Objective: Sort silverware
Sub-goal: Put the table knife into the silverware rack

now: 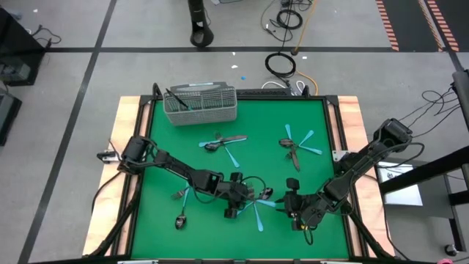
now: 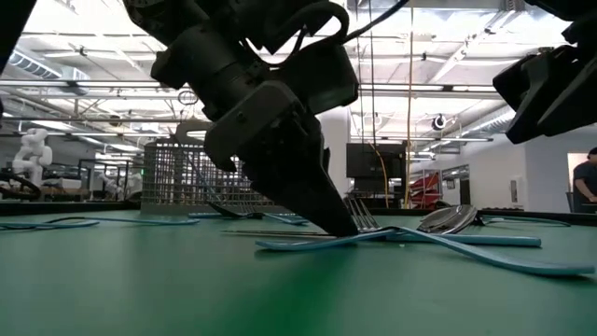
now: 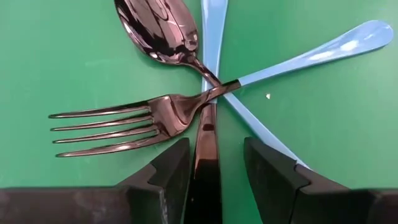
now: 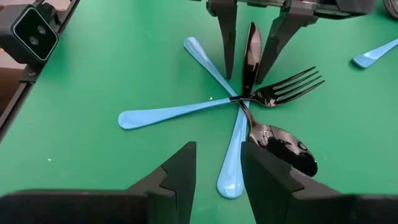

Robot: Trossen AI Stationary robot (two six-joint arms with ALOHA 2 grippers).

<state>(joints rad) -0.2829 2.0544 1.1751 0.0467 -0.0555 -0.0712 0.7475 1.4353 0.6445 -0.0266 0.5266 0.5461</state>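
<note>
Three crossed utensils between both arms | left gripper lowered, fingers spread astride dark blade, positioned to pinch | right gripper parted, empty, hovering nearby | basket well beyond

Green table (scattered silverware, mesh basket)

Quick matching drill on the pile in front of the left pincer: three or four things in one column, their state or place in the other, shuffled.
Things:
1. left pincer
2. right pincer
3. dark fork
4. mesh basket

States or places:
A. at the mat's far edge
B. tines lying flat on the mat
C. fingers straddling a dark blade
D. open, holding nothing, above a blue handle

Pairs: 1-C, 2-D, 3-B, 4-A
</note>
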